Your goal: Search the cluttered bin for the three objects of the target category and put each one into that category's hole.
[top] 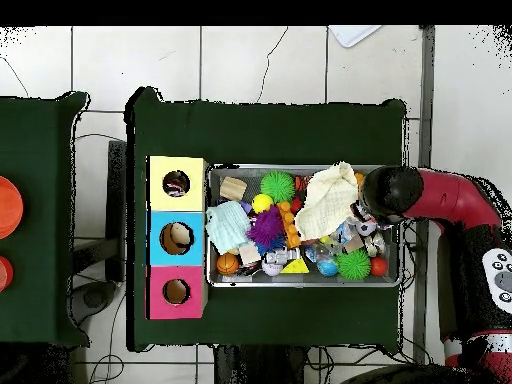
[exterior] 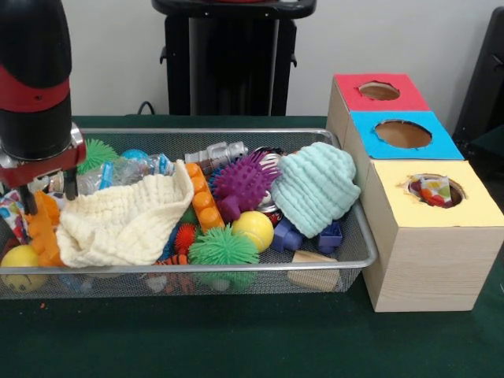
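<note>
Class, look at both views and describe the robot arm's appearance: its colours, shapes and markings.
In the front view the arm is a thick black cylinder with a red band, ending in a red collar with a silver edge. Thin dark fingers hang below it. From overhead it shows a black rounded wrist, a red segment and a grey panel with dark buttons.

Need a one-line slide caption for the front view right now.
Sawyer gripper over a cluttered wire bin, beside red, blue and yellow hole boxes.
</note>
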